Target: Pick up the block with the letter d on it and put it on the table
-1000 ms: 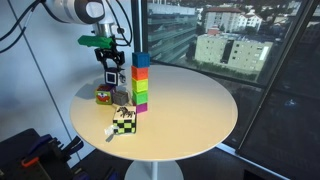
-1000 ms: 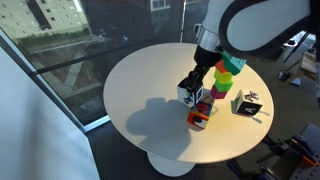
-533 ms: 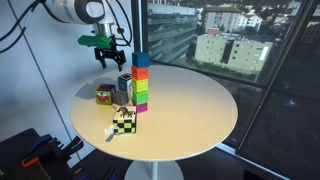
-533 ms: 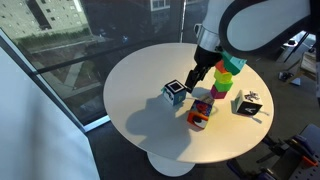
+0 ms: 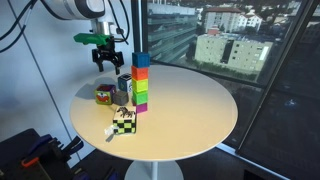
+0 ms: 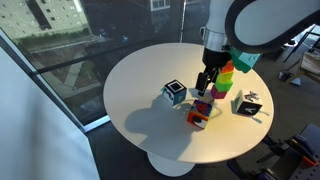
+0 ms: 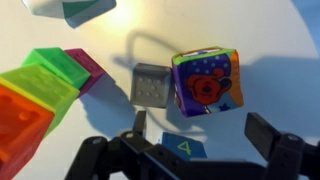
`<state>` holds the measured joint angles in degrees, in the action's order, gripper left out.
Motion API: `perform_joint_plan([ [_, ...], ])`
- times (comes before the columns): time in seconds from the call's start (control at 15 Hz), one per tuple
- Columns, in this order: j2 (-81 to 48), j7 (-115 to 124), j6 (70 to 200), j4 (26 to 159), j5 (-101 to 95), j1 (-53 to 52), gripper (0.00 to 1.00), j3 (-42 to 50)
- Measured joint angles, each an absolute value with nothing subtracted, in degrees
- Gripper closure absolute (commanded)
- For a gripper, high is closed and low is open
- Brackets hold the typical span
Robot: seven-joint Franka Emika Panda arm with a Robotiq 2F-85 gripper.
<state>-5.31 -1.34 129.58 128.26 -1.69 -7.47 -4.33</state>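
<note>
The block with the letter d [image 6: 175, 92], a small cube with dark blue edges and whitish faces, rests on the round cream table [image 6: 140, 75] apart from the tower. It also shows in an exterior view [image 5: 123, 85] behind a grey cube. In the wrist view its blue face with a "4" [image 7: 185, 147] lies between and below my fingers, partly hidden; no d shows. My gripper [image 6: 206, 84] is open and empty, raised above the table [image 5: 190, 100] near the tower. It also shows in an exterior view [image 5: 107, 60] and in the wrist view [image 7: 200, 135].
A tower of coloured cubes [image 5: 141, 78] [image 6: 226, 75] stands beside the gripper. A red-green-yellow cube [image 5: 104, 95] [image 6: 200, 115] [image 7: 205, 82], a grey cube [image 7: 148, 84] and a black-and-lime checkered cube [image 5: 123, 122] [image 6: 249, 105] lie close by. A window wall stands behind the table.
One second ago my gripper held the block well above the table. It has opened and let the block go onto the table. It has then drawn away towards the tower.
</note>
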Motion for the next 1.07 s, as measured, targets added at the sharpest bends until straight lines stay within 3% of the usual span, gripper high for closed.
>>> perform_joint_plan([
  [1.07,7.2,3.4,109.9,129.6,-3.7,-4.4,0.0,-3.7],
])
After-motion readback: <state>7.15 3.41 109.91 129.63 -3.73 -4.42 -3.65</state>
